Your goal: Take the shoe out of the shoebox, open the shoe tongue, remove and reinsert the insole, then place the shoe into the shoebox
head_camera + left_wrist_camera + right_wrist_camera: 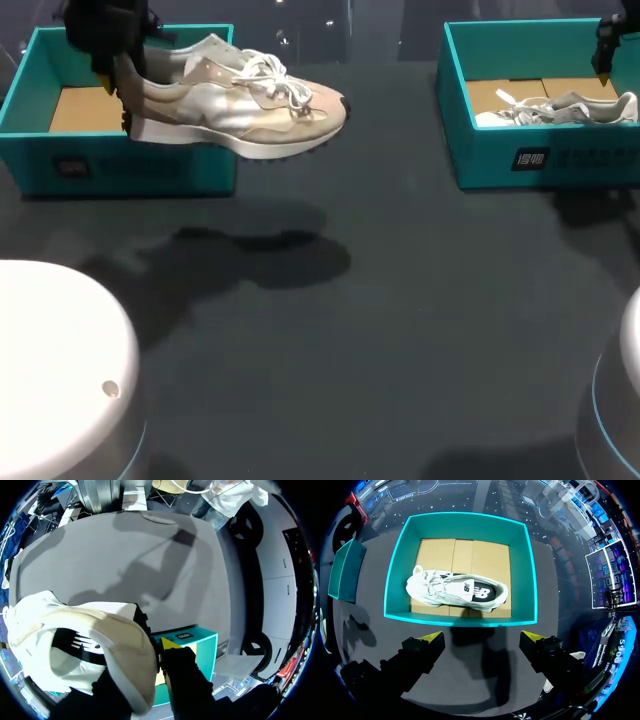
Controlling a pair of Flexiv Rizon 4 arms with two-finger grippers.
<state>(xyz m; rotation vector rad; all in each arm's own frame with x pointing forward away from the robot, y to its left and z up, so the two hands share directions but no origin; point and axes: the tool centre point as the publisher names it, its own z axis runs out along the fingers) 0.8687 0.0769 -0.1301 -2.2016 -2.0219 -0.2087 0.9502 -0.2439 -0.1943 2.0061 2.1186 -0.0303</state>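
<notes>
1. Shoe (pixel 240 100) hangs heel-pinched in the left claw (pixel 118 88), above its shoebox's (pixel 120 165) front wall.
2. Lower it sole-flat onto open surface (pixel 400 300), toe steady.
3. Right claw (pixel 482 642), spread, should come across to help.

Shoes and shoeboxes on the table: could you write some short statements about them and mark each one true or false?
1. The left gripper holds the beige shoe by its heel. True.
2. The beige shoe rests on the table. False: it hangs in the air above it.
3. The right gripper is shut on the white shoe. False: it is open above the right shoebox, where that shoe lies.
4. The left shoebox is teal like the right one. True.
</notes>
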